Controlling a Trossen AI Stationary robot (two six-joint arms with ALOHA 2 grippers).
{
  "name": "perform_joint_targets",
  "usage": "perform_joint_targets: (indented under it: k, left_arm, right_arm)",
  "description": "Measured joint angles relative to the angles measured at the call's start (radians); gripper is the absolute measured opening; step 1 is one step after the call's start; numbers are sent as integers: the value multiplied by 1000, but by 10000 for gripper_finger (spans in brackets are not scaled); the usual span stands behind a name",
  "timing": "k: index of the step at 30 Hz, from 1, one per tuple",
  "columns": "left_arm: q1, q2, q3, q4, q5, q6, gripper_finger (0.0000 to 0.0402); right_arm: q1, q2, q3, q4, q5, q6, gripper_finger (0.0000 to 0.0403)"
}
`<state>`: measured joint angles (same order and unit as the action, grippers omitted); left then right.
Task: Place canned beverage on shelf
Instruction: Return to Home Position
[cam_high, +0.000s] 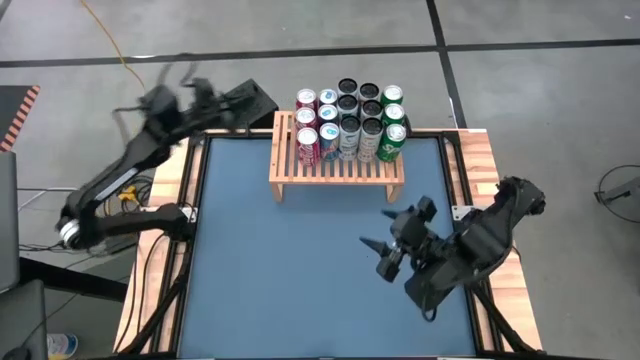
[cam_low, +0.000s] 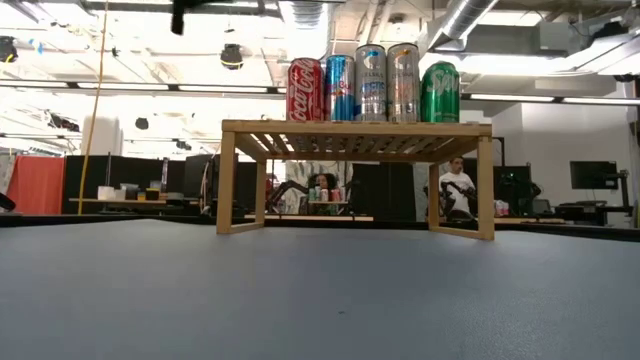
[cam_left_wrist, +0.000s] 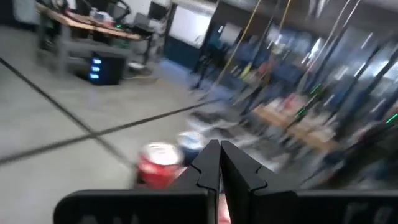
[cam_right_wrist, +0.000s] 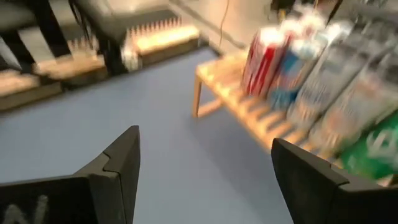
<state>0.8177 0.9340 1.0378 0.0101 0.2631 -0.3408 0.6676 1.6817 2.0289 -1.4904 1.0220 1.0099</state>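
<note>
I find the shelf (cam_high: 337, 168) at 12 o'clock on the table, at the far edge of the blue mat (cam_high: 250, 260). It carries fifteen cans (cam_low: 370, 83), upright in five columns of three. The red cans (cam_high: 307, 118) are at the 9 o'clock end, then the blue cans (cam_high: 328, 115), two columns of silver and dark-topped cans (cam_high: 349, 125), and the green cans (cam_high: 393, 113) at the 3 o'clock end. They stand packed together toward the 12 o'clock side of the slats. The right gripper (cam_high: 380, 257) hangs over the mat at about 4 o'clock, well apart from the shelf, its fingers spread wide with nothing between them. The left gripper (cam_left_wrist: 219, 146) is up at 11 o'clock, past the table's far corner and off the shelf's red end — its fingers are pressed together on nothing. Light wood borders (cam_high: 150, 290) frame the mat. Around the table is a grey floor (cam_high: 520, 25) crossed by dark seams, with a yellow cable (cam_high: 110, 40) trailing at 11 o'clock. Beyond the shelf I see a bright open workshop — ceiling lights, desks, and a seated person (cam_low: 458, 188) in a white top.
</note>
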Motion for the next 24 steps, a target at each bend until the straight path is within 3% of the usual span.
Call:
perform_joint_targets:
  k: [5, 8, 12, 14, 17, 20, 24]
  left_arm:
    - [-20, -216, 0, -128, 38, -317, 0]
    - [-35, -314, 0, -189, 56, -393, 0]
    - [-40, -405, 0, -194, 175, -394, 0]
    - [-40, -423, 0, -150, 325, -324, 0]
    - [-41, -422, 1, -114, 541, -246, 0]
    - [-40, -392, 1, -174, 540, -231, 0]
    - [-40, -337, 0, -343, 520, -84, 0]
  right_arm:
    - [-39, -3, 170, 67, 5, -231, 286]
    - [-49, -3, 256, 78, -16, -382, 286]
    - [-47, -14, 325, 41, 203, -444, 286]
    - [-55, -63, 313, 4, 238, -431, 286]
    - [-45, -156, 279, -81, 230, -281, 286]
    - [-5, -267, 167, -49, 227, -303, 286]
    - [59, -403, -61, -54, 288, -156, 286]
